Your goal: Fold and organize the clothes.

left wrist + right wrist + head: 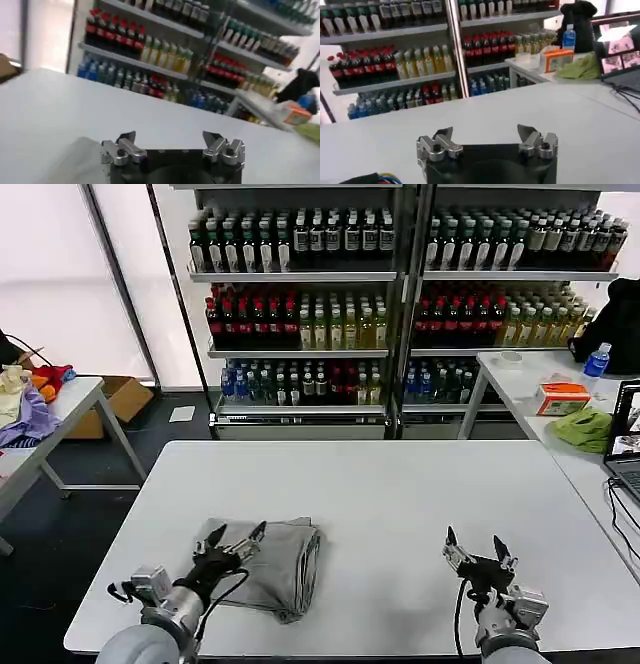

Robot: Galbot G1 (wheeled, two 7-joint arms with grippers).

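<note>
Hovering: left gripper, jaws wide, over the folded grey shirt | shirt flat on the white tabletop, lower left of frame | right gripper, jaws wide, above bare tabletop, lower right, well apart from the shirt

The scene is evenly lit from bright windows behind; soft shadows are cast on the counter, while shelves are rendered blurred in the left wrist view.

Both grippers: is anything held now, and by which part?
Nothing is held. The left gripper is open above the folded grey shirt; the right gripper is open over the bare table.
</note>
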